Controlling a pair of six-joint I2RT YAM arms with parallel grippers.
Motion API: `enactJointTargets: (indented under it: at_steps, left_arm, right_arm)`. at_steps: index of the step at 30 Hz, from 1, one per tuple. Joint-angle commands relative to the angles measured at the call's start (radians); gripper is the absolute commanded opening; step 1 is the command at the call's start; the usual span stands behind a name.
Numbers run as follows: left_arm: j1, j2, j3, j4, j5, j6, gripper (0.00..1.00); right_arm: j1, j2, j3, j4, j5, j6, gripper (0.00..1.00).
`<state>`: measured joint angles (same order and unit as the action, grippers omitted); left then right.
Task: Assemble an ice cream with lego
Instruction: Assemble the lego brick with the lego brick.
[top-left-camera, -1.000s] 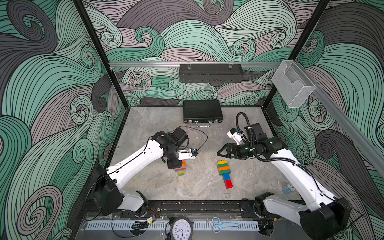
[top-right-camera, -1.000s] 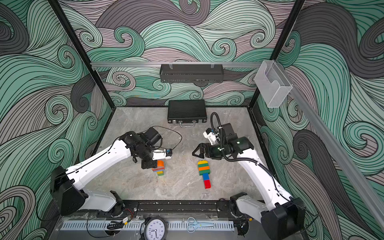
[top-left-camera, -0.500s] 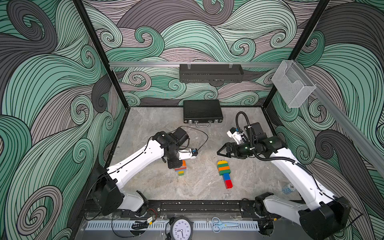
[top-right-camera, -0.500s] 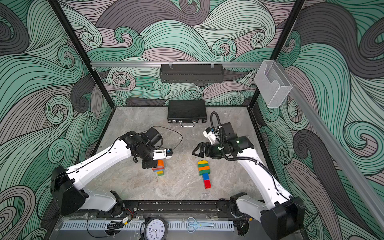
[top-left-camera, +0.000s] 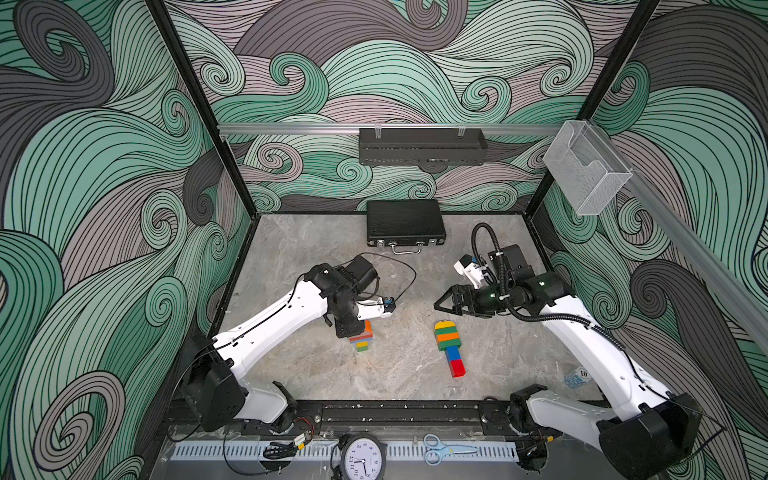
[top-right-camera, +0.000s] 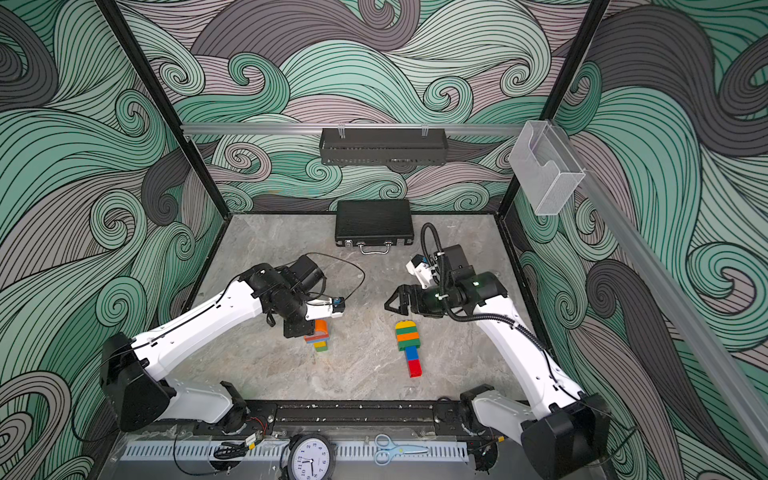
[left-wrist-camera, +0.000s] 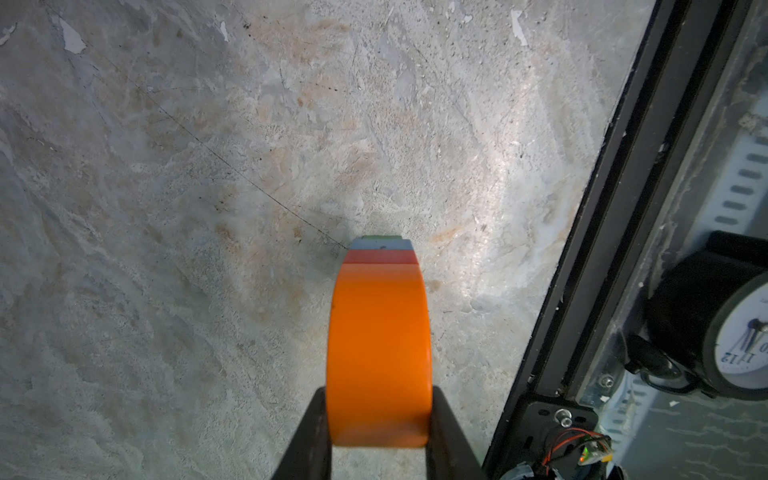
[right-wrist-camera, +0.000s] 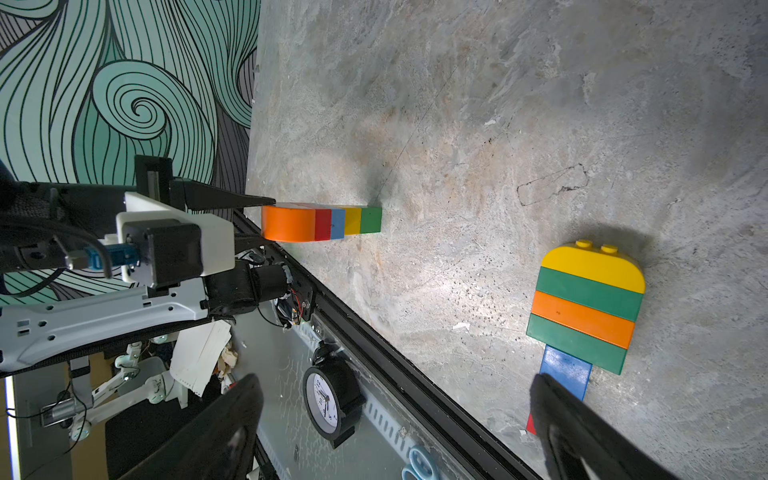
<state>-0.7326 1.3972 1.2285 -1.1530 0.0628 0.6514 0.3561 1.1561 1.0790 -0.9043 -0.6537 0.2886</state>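
Top and wrist views: left gripper (left-wrist-camera: 379, 411) clamps orange half-round plastic cap (left-wrist-camera: 379, 332) of 2nd brick lolly (right-wrist-camera: 351, 220); finished 1st lolly (top-left-camera: 449, 347) lies at its 3 o'clock; right gripper (top-left-camera: 438, 305) agape.

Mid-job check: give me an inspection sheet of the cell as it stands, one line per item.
Surface: grey stone-look table, scuffed, no spill seen.
Job's things: lego ice cream lies flat, with a yellow dome, green, orange and green bands, and a blue and red stick. The second stack runs orange half-round, red, blue, yellow, green.
Clutter: black briefcase, closed, at the back of the table.
Grippers: left gripper shut on the second stack's orange end. Right gripper open, empty, near the lego ice cream.
Cables: black cable loops at the left wrist, off the lego.
Surroundings: clock and scissors in front, off the table.
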Motion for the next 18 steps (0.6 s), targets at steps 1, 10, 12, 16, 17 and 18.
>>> enactJointTargets:
  at_steps: [1, 10, 12, 16, 17, 18]
  left_arm:
    - [-0.014, 0.055, -0.023, -0.055, 0.003, -0.013, 0.07]
    - [-0.016, 0.041, -0.021, -0.059, 0.023, -0.029, 0.23]
    - [-0.017, 0.037, -0.02, -0.06, 0.029, -0.033, 0.27]
    - [-0.017, 0.033, -0.019, -0.063, 0.04, -0.039, 0.31]
    - [-0.017, 0.032, -0.018, -0.065, 0.044, -0.041, 0.32]
    - [-0.017, 0.033, -0.018, -0.064, 0.049, -0.043, 0.33]
  right_arm:
    - [0.007, -0.003, 0.025, -0.024, 0.011, -0.019, 0.99]
    - [0.006, -0.009, 0.024, -0.032, 0.016, -0.021, 0.99]
    - [0.007, -0.009, 0.024, -0.032, 0.018, -0.021, 0.99]
    - [0.007, -0.01, 0.026, -0.033, 0.017, -0.02, 0.99]
    - [0.006, -0.01, 0.025, -0.033, 0.017, -0.02, 0.99]
    - [0.006, -0.01, 0.025, -0.032, 0.017, -0.02, 0.99]
